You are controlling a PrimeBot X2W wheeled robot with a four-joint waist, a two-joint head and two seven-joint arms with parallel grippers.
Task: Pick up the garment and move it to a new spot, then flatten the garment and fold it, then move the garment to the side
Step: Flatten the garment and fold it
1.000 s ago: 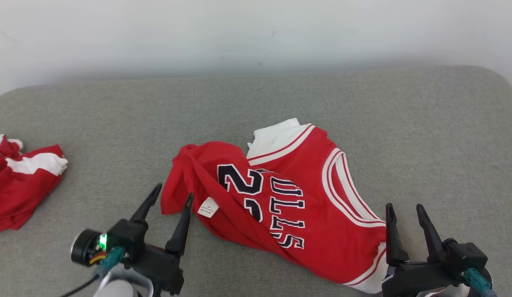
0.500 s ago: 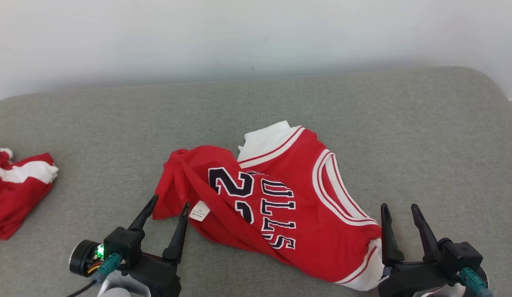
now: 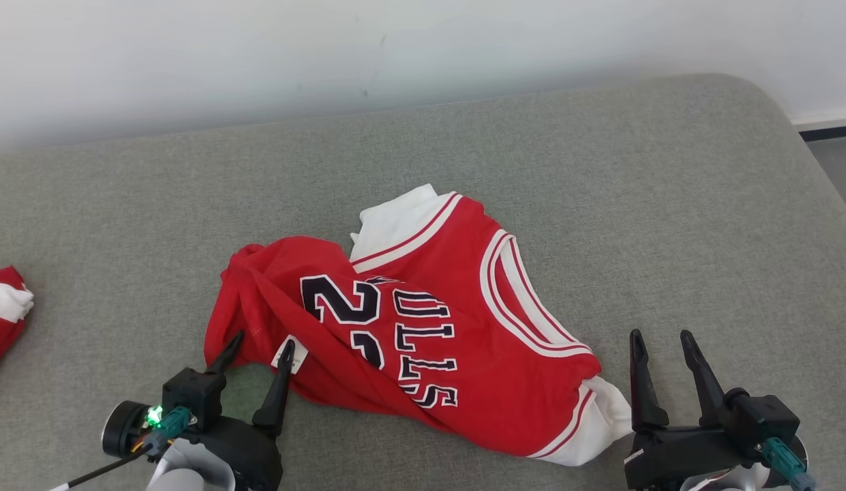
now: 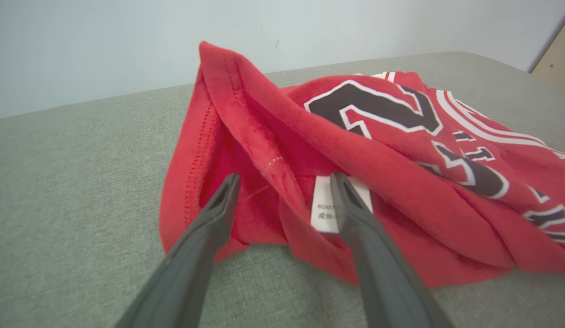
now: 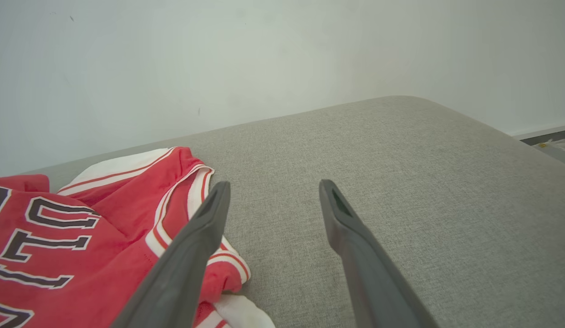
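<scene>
**1 jersey mid-pad, both grippers apart**

Count: 1 red jersey [image 3: 423, 327], 1 second red-and-white garment [image 3: 3, 310] cut off at the far L edge, 2 grippers w/ 2 fingers each, 1 white label [image 4: 323, 205], 1 grey pad [image 3: 668, 204], 1 pale wall [image 3: 395, 41] behind.

Jersey: lies crumpled mid-pad, towards the near edge, btwn the two grippers. Soft matte red cloth. White trim w/ thin red stripes runs round armhole and neck. Dark block numerals and letters are outlined in white. L side is bunched into thick rolled folds w/ stitched hem showing. R side is flatter and ends in a white-edged corner.

L gripper [image 3: 262, 339]: fingers apart, tips over the bunched hem, one each side of a fold. The finger nearer the jersey's middle crosses the small rectangular label. Contact w/ cloth: can't tell.

R gripper [image 3: 660, 334]: fingers apart over bare pad, just beside the jersey's R corner, gripping nothing.

Fingers: long, dark, smooth, tapering to points. Pad: coarse woven fabric, rounded corner.
</scene>
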